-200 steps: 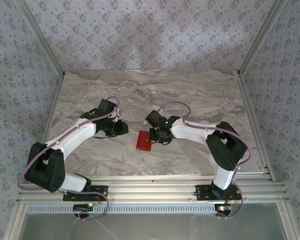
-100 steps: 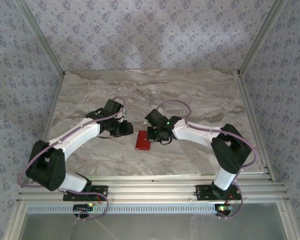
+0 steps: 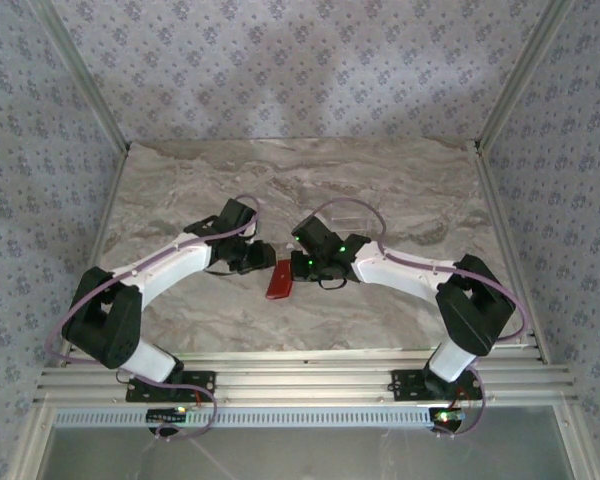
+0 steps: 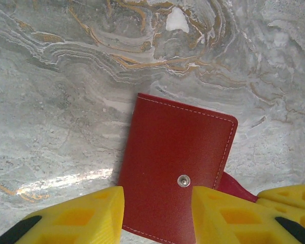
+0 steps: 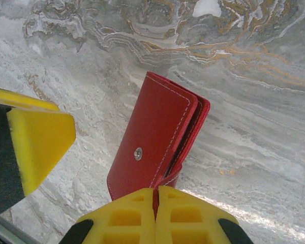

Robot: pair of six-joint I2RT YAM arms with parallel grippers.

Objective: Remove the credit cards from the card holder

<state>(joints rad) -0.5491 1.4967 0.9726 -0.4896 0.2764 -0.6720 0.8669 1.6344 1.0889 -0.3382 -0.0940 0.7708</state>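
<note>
The wallet (image 3: 278, 282) sits near the middle of the worktop (image 3: 380, 190), a little toward its near edge and left of centre, between the two arms. It is folded shut with its outer face and snap (image 4: 183, 180) up. From that, the cards are judged to be inside, with none taken out yet.

The right gripper (image 5: 155, 203) is clenched on the wallet's closing tab, at its right side. In the right wrist view its two yellow fingers meet with only a thin strip of red between them, where the tab (image 5: 169, 177) wraps round the edge. That side is lifted off the worktop.

The left gripper (image 4: 155, 199) has its jaws partly open. One finger stands on each side of the wallet, just above or beside its long edges, and nothing is held between them.

The step in hand looks like the opening one: holding the wallet and getting a second hold so that it can be unfolded.

The next move probably calls for the left gripper to close on the cover or its free edge after the right lets go of the tab. The wallet would then be unfolded far enough to bare the inner pockets. The cover is thin, so the fingers would need to catch only the top flap, not the whole fold.
</note>
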